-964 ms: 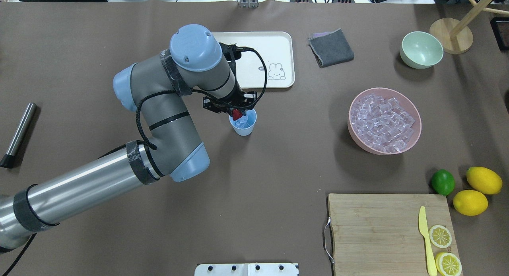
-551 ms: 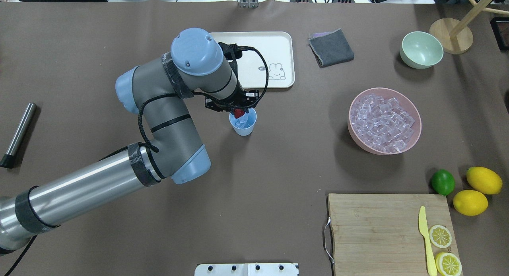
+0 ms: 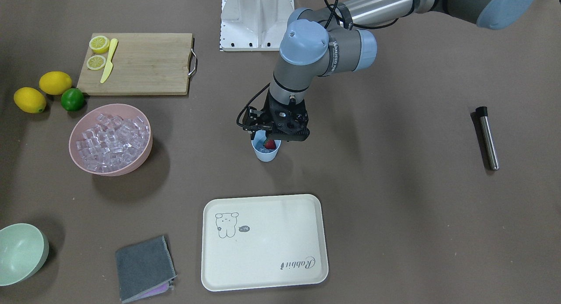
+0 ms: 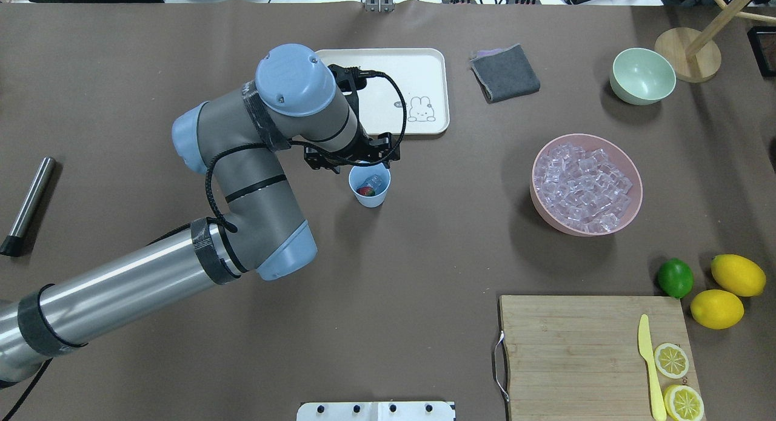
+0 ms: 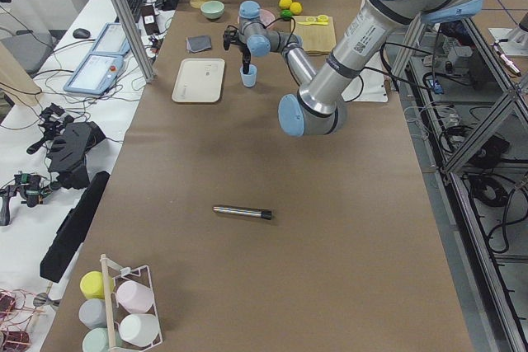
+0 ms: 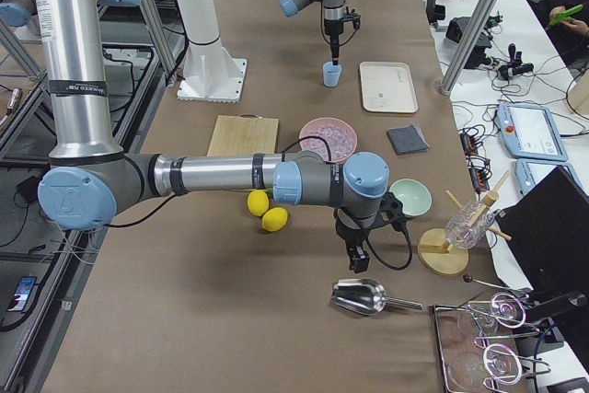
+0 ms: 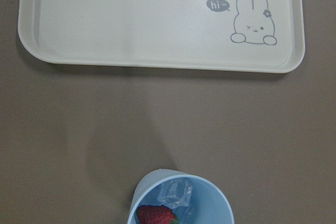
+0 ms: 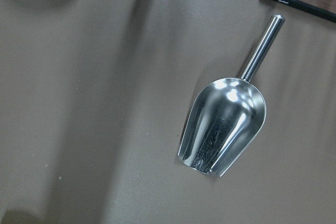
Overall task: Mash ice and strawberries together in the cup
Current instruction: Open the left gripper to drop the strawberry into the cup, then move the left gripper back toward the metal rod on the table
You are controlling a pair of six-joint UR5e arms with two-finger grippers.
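Note:
The light blue cup (image 4: 370, 187) stands mid-table, just in front of the cream tray. One red strawberry (image 4: 365, 191) lies inside it on a few ice cubes (image 7: 176, 192), and it also shows in the left wrist view (image 7: 156, 216). My left gripper (image 4: 357, 164) hangs just above the cup's far rim, open and empty. In the front-facing view the left gripper (image 3: 271, 138) is right over the cup (image 3: 266, 154). A heap of ice fills the pink bowl (image 4: 630, 212) on the right. My right gripper (image 6: 354, 264) hovers over a metal scoop (image 8: 223, 129); I cannot tell whether it is open or shut.
The cream rabbit tray (image 4: 424, 63) lies behind the cup. A grey cloth (image 4: 505, 73) and a pale green bowl (image 4: 642, 75) are at the back right. A cutting board (image 4: 576, 354) with a knife and lemon slices, a lime (image 4: 675, 278) and lemons are front right. A metal rod (image 4: 27, 205) lies far left.
The strawberry was held in my left gripper's fingers over the cup; now it lies in the cup. The gripper has let go and drawn back a little towards the tray.

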